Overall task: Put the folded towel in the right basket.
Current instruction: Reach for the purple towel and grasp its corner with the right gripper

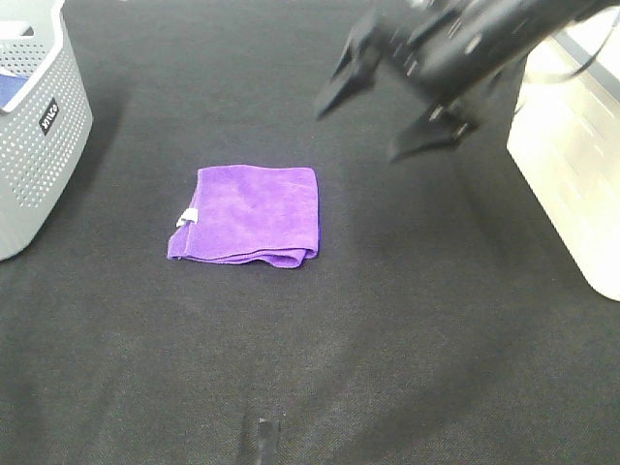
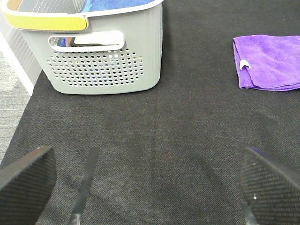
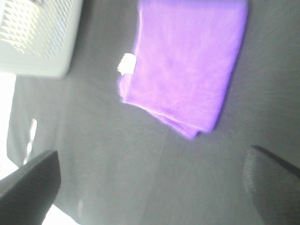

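Far left there's the grey perforated basket (image 1: 39,136) with something blue (image 2: 117,3) inside, sitting on the black mat (image 1: 387,320). The left gripper (image 2: 150,187) sits high over the mat looking toward that basket, claw spread wide with only mat between the fingers.

Next over, the folded purple towel (image 1: 247,215) lies flat on the mat, a bit left of centre and well apart from both baskets. It has a little white tag (image 1: 186,217) on the edge facing the grey basket. Both grippers are clear of it.

Right of that, the right gripper (image 1: 368,126) hangs above the mat beyond the towel, pretty blurry in the overhead shot. Its claw is wide apart and empty, and its wrist cam looks down at the towel.

Far right edge is the pale basket (image 1: 572,174), washed out by light, so I can't see inside.
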You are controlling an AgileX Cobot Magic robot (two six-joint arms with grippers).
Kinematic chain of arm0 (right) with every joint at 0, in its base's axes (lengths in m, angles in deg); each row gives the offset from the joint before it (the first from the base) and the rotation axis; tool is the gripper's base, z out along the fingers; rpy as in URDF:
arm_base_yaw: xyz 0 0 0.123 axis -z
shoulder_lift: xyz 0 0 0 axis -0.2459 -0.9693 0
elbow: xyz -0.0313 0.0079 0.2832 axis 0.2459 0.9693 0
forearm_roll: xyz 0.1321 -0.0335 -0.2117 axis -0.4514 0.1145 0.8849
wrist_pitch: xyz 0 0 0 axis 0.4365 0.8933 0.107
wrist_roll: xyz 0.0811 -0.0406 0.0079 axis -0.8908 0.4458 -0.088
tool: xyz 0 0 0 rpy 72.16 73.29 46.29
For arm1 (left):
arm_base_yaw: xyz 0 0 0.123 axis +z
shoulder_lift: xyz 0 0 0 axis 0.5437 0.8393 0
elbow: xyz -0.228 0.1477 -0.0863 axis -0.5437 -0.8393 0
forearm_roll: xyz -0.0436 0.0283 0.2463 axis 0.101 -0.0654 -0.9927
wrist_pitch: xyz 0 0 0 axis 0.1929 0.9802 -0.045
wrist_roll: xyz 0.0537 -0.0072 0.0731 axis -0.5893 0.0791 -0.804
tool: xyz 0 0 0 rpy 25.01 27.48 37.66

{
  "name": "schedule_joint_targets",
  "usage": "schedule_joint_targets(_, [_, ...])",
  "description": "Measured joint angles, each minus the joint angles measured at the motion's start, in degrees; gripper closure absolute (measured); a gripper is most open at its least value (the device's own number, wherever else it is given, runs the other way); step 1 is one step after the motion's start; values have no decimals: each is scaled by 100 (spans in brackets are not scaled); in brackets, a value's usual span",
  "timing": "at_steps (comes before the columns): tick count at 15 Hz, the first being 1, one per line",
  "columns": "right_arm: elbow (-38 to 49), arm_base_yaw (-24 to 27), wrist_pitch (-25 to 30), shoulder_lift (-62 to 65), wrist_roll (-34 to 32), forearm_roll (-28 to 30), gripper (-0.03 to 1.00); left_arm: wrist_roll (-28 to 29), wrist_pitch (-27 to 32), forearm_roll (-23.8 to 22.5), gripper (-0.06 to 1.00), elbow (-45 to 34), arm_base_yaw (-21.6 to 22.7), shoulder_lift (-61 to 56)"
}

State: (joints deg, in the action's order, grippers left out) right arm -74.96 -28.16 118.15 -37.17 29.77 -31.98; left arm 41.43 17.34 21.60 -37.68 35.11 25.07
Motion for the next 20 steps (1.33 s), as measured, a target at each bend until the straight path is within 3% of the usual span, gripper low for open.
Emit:
schedule_joint_targets(7, [-1518, 0, 103, -1925, 17, -46, 0, 0, 0, 0, -5, 0, 0, 0])
schedule_joint_targets(15, [-1673, 0, 166, -2544, 11, -292, 1, 0, 0, 0, -5, 0, 0, 0])
schedule_joint_targets(18, [-1742, -304, -115, -2710, 11, -613, 6, 0, 0, 0, -5, 0, 0, 0])
schedule_joint_targets(20, [-1931, -682, -390, -2916, 11, -940, 15, 0, 0, 0, -5, 0, 0, 0])
